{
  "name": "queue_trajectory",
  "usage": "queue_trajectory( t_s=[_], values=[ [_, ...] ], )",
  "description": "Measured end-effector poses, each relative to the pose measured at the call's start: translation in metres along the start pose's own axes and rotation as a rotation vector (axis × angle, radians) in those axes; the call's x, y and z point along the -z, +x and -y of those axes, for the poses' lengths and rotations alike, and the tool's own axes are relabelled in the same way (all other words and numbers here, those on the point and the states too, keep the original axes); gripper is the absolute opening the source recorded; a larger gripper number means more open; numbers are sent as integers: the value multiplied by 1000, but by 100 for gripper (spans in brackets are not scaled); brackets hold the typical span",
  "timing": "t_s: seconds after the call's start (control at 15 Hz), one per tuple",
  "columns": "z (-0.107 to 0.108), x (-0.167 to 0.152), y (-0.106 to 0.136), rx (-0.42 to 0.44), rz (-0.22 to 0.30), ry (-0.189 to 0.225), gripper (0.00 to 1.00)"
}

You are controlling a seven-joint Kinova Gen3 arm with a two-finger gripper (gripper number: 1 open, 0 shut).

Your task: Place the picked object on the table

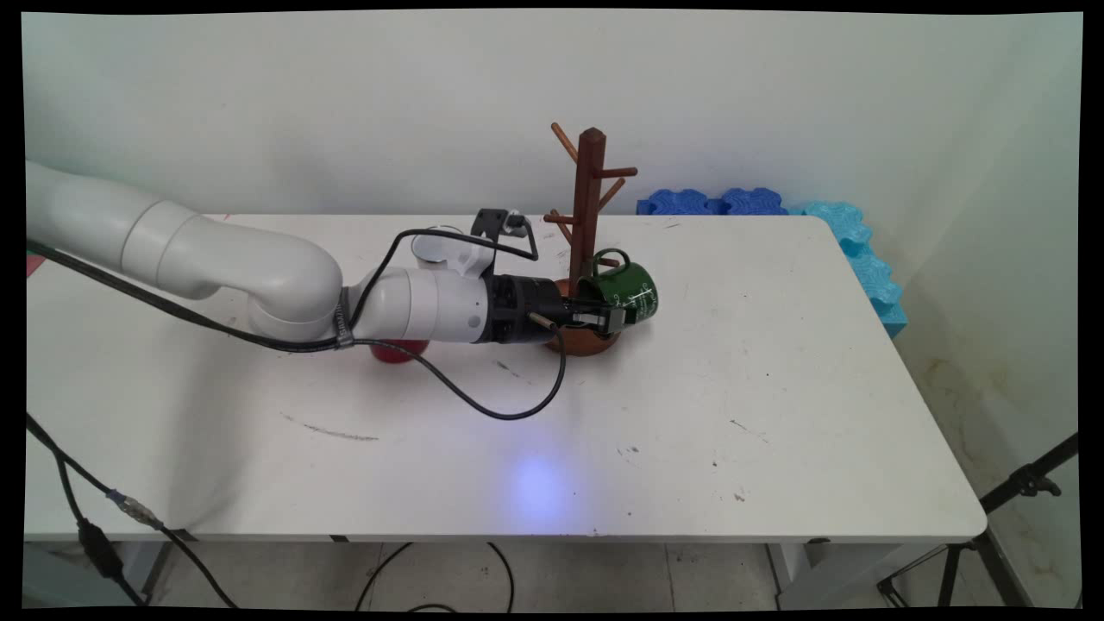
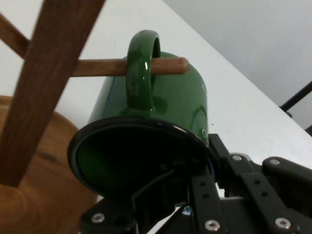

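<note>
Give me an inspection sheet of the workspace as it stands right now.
Surface: white table, scuffed and marked.
Job's things: green mug, tilted, its handle threaded on a low peg of the wooden mug tree; tree's round base on the table.
Clutter: red object and white cup, both partly hidden by the arm.
Gripper: gripper shut on the mug's rim.
Cables: black cable loops onto the table; more under it.
Surroundings: blue foam pieces, tripod leg.
</note>
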Motion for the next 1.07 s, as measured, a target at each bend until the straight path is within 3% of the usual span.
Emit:
queue_trajectory(
  t_s=[0.67, 1.07],
  values=[
    [-28, 30, 5, -9, -3, -81, 0],
    [-42, 62, 11, -40, 36, -136, 0]
  ],
)
